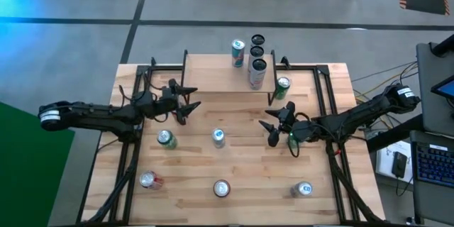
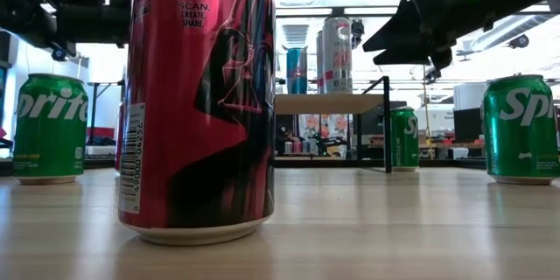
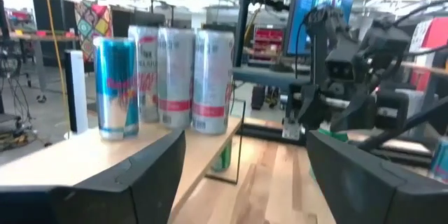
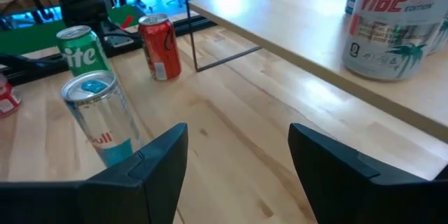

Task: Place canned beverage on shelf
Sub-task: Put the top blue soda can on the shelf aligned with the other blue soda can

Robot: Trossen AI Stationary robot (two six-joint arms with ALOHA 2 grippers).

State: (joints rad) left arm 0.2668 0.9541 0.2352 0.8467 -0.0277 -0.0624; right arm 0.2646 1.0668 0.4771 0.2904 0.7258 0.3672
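Note:
The shelf [image 1: 216,78] stands at the table's far middle on thin black legs. On its right part stand a teal can [image 1: 237,53] and three tall cans [image 1: 257,71]. A green can [image 1: 283,87] stands on the table by the shelf's right end. Loose cans stand upright on the table: green [image 1: 166,139], blue and silver [image 1: 218,137], red [image 1: 149,180], another red [image 1: 221,189] and blue [image 1: 303,189]. My left gripper [image 1: 190,105] hangs open in front of the shelf's left part. My right gripper [image 1: 269,131] hangs open right of the blue and silver can [image 4: 98,115]. Neither holds anything.
The table's black frame rails [image 1: 131,149] run along its left and right sides. In the right wrist view a red can [image 4: 159,45] and a green can [image 4: 82,50] stand beyond the blue and silver one. The shelf's left half [image 3: 91,154] is bare.

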